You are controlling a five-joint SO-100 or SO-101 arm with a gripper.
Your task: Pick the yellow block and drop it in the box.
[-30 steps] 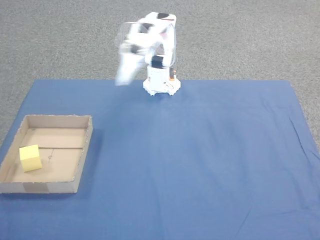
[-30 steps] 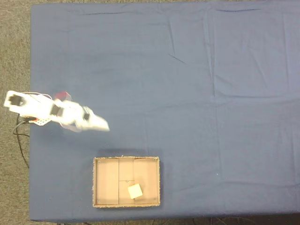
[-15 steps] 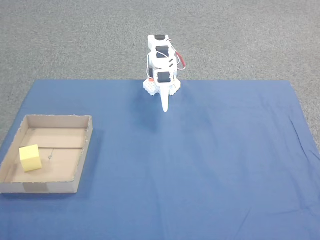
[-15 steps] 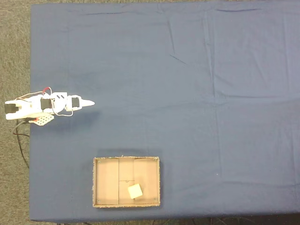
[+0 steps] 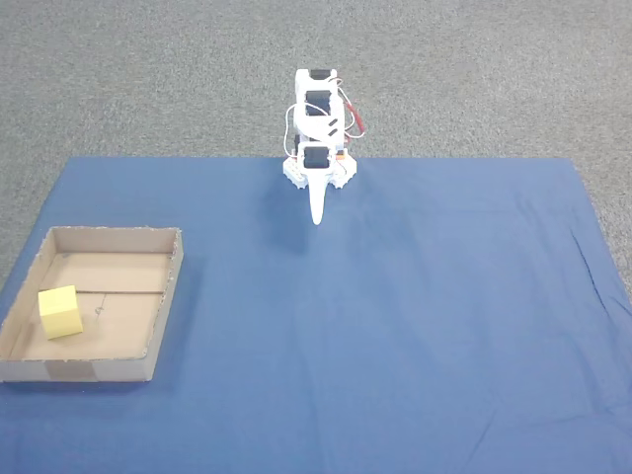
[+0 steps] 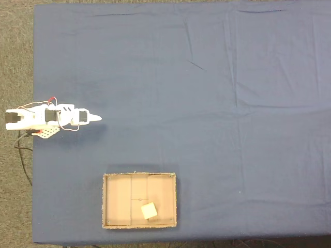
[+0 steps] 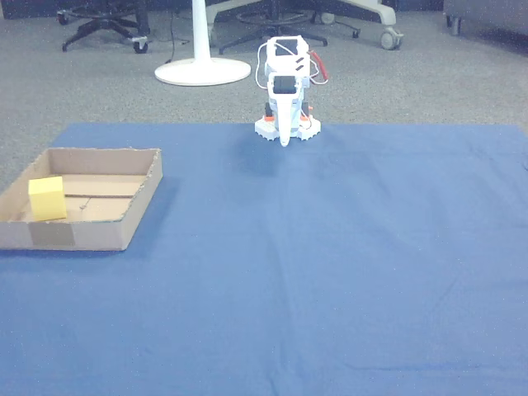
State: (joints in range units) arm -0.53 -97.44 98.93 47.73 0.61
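Pincer, a fixed view: the gripper (image 5: 317,219) is seen pointing toward the camera and downward over the blue cloth (image 5: 395,326), just in front of the arm's base (image 5: 318,174). The fingers are drawn together to a single white point; nothing is held between them.
Block, same view: the yellow block (image 5: 60,312) is seen resting on the floor of the box (image 5: 158,331), in its left part, near the front wall.
Box, same view: it is placed at the left edge of the cloth, well apart from the gripper; a tape patch is seen on the front wall.

Pincer, a fixed view from above: the gripper (image 6: 96,118) is seen as a closed white tip, extended to the right from the folded arm (image 6: 46,118) at the left edge of the cloth. No object is gripped.
Block, same view: the yellow block (image 6: 149,210) is located inside the box (image 6: 106,201), in its lower right part, beside the flap seam.
Cable, same view: dark cables (image 6: 21,155) are routed from the base over the grey carpet (image 6: 15,62).

Pincer, other view: the gripper (image 7: 285,139) is pointed down in front of the base; the jaws appear shut and empty.
Block, same view: the yellow block (image 7: 47,198) is seen upright in the box (image 7: 136,214), against its left side.
Background, same view: a white round stand foot (image 7: 202,71) and chair castors are visible on the carpet behind the arm.
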